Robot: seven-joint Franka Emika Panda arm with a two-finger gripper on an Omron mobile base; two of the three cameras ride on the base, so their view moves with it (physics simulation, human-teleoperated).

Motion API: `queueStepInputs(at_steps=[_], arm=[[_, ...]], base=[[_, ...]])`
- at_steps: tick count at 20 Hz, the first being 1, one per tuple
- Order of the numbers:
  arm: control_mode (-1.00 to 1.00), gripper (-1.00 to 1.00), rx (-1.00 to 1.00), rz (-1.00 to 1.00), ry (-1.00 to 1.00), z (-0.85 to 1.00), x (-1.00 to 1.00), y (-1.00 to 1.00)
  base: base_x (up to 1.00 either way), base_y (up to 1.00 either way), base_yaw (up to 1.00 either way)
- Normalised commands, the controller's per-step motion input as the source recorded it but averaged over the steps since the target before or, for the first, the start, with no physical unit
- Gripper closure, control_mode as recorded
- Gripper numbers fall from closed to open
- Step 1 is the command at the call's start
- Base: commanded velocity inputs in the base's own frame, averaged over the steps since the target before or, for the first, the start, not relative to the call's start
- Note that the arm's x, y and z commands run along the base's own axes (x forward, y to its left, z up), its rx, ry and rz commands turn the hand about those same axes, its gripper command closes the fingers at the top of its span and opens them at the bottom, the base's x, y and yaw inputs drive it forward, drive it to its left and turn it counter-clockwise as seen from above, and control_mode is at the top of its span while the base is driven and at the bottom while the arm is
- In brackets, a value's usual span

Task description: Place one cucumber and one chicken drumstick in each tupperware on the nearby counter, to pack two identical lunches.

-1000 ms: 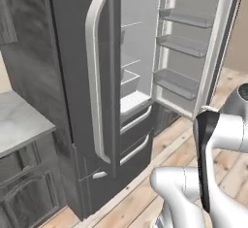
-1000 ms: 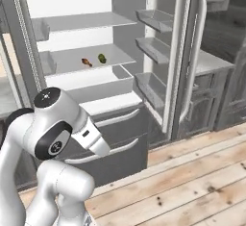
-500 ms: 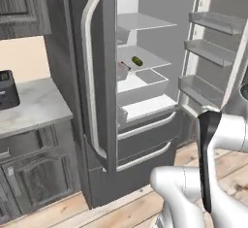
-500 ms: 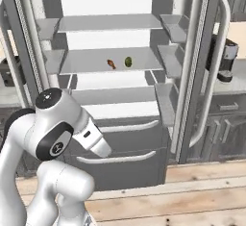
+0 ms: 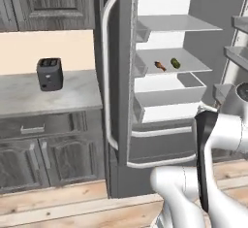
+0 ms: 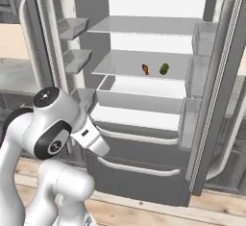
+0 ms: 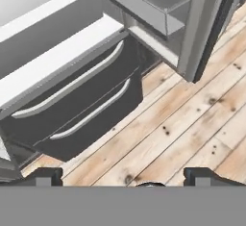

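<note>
A brown chicken drumstick (image 5: 160, 66) (image 6: 145, 69) and a green cucumber (image 5: 175, 63) (image 6: 164, 68) lie side by side on the middle shelf of the open fridge. To the left of the fridge runs the pale marbled counter (image 5: 72, 93). The tupperware is out of view. In the hand view my gripper (image 7: 124, 177) is open, its two dark fingertips (image 7: 45, 174) wide apart with nothing between them. It points down at the fridge's lower drawers (image 7: 72, 105) and the wooden floor, well below the food shelf.
A black toaster (image 5: 49, 73) stands on the counter. The fridge's left door (image 5: 110, 76) and right door (image 6: 226, 76) are swung open, with door bins on both. Plank floor (image 7: 192, 109) lies in front of the fridge.
The base has moved, so both base views have swung: the fridge interior now faces the cameras and the counter with the toaster has come into the left view. The gripper stays open.
</note>
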Motion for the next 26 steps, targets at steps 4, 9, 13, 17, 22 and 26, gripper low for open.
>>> queueStepInputs(at_steps=[4,9,13,17,22,26], arm=[[1.0,-1.0,0.0,0.0,0.0,0.0,0.0,0.0],[1.0,-1.0,0.0,0.0,0.0,0.0,0.0,0.0],[1.0,-1.0,0.0,0.0,0.0,0.0,0.0,0.0],[1.0,-1.0,0.0,0.0,0.0,0.0,0.0,0.0],[1.0,-1.0,0.0,0.0,0.0,0.0,0.0,0.0],[-1.0,-1.0,0.03,0.12,0.08,0.02,0.33,-0.23]], base=[[0.44,-0.77,0.31],[0.67,-0.1,0.21],[0.7,-0.08,0.17],[0.78,-0.47,0.21],[0.57,-0.5,0.21],[0.3,-0.18,0.1]])
